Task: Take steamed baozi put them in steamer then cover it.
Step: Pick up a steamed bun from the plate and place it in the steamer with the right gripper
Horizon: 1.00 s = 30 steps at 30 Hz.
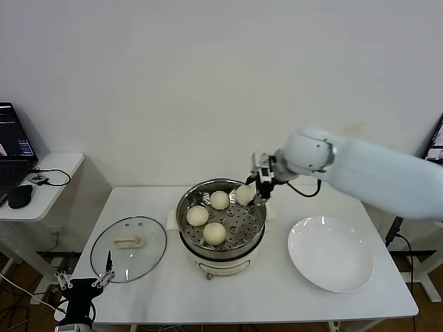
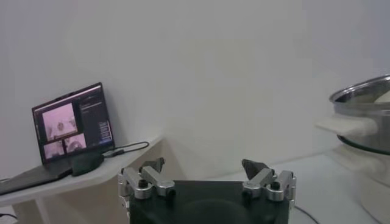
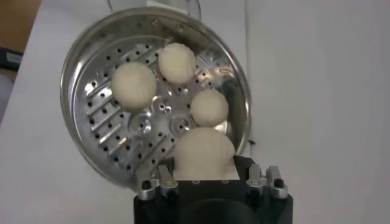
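Observation:
The steel steamer stands mid-table on its cream base, with three baozi on its perforated tray: one at the left, one at the back, one at the front. My right gripper is shut on a fourth baozi and holds it over the steamer's far right part. In the right wrist view this baozi sits between the jaws above the tray. The glass cover lies flat on the table left of the steamer. My left gripper is open and empty, low by the table's front left corner.
An empty white plate lies right of the steamer. A side table with a laptop and a mouse stands at the left; the laptop also shows in the left wrist view. A white wall is behind.

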Motion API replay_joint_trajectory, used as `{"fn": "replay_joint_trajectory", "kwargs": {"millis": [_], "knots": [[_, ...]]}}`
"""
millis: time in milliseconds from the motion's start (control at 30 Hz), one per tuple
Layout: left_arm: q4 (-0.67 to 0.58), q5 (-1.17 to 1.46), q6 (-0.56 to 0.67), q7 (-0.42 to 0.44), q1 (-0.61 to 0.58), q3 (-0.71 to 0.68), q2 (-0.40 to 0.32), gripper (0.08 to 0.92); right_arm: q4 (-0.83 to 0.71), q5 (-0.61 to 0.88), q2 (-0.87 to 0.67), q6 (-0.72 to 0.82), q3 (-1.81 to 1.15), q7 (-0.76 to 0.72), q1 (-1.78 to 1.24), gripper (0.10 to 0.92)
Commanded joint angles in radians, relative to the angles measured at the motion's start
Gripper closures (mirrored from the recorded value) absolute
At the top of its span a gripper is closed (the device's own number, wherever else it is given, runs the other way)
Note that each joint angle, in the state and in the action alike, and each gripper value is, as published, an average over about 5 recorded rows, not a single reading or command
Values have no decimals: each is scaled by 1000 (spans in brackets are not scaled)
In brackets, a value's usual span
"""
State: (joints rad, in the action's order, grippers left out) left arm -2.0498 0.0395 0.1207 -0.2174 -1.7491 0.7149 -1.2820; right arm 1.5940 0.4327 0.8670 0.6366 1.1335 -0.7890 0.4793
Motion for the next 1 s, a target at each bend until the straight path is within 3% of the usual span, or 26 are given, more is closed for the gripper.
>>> {"fn": "replay_joint_trajectory", "kwargs": {"millis": [33, 500, 800, 1000], "knots": [[5, 2, -1, 0, 6, 1, 0, 177, -48, -20, 102, 79, 47, 57, -68, 397], [16, 2, 2, 0, 9, -4, -3, 177, -82, -106, 111, 66, 30, 60, -128, 397], [14, 1, 4, -2, 5, -3, -4, 177, -65, -65, 100, 80, 5, 66, -136, 394], [17, 1, 6, -3, 3, -3, -5, 177, -20, -55, 62, 89, -31, 72, -121, 319]]}}
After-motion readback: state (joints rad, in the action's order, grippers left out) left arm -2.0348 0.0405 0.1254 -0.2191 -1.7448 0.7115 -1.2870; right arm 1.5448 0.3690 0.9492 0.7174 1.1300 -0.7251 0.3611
